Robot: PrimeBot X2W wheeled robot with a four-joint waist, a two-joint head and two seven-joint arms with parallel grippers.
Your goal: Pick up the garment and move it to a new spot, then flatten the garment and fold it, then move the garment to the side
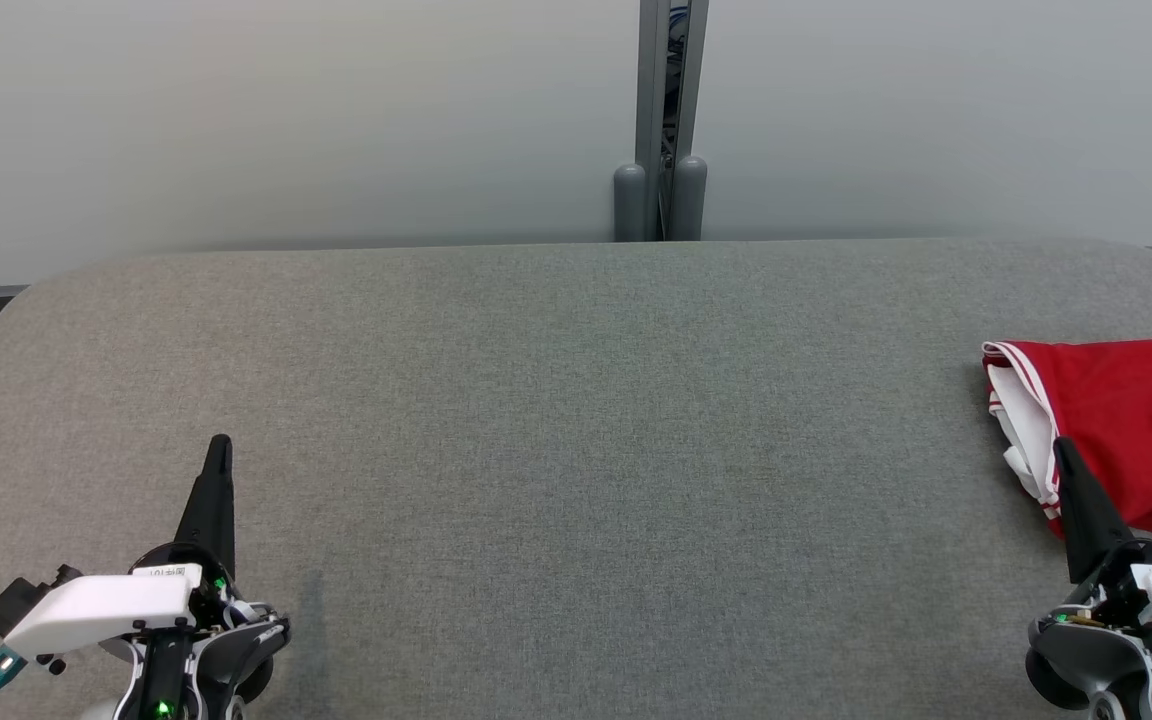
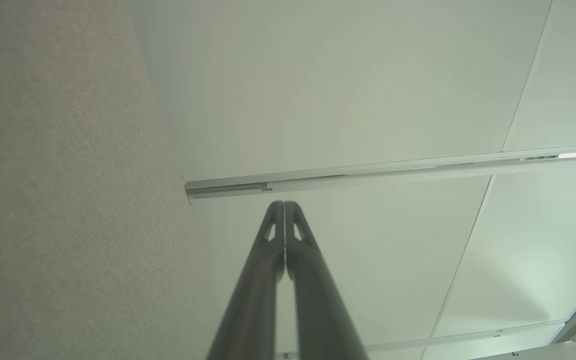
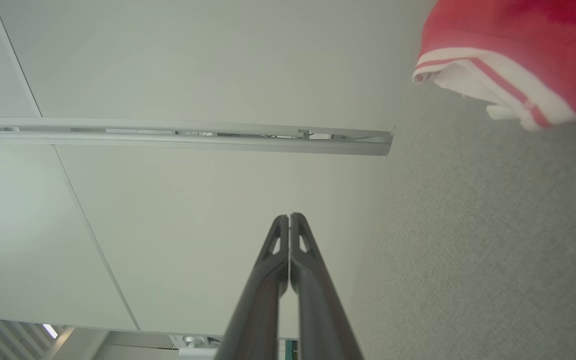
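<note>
In the head view, the left gripper (image 1: 220, 452) and the right gripper (image 1: 1064, 452) are seen low over the grey table (image 1: 576, 420), fingers pressed together, nothing held. The red garment (image 1: 1136, 420), trimmed in white, lies just past the right gripper's tip, well apart from the left.

In the left wrist view, closed fingers (image 2: 273, 235) are seen beside bare table.

In the right wrist view, the garment's striped edge lies ahead and rightward of the shut fingers (image 3: 275, 245).

Either a garment awaiting pick-up or one already folded and set aside is fitted; no move is settled.
</note>
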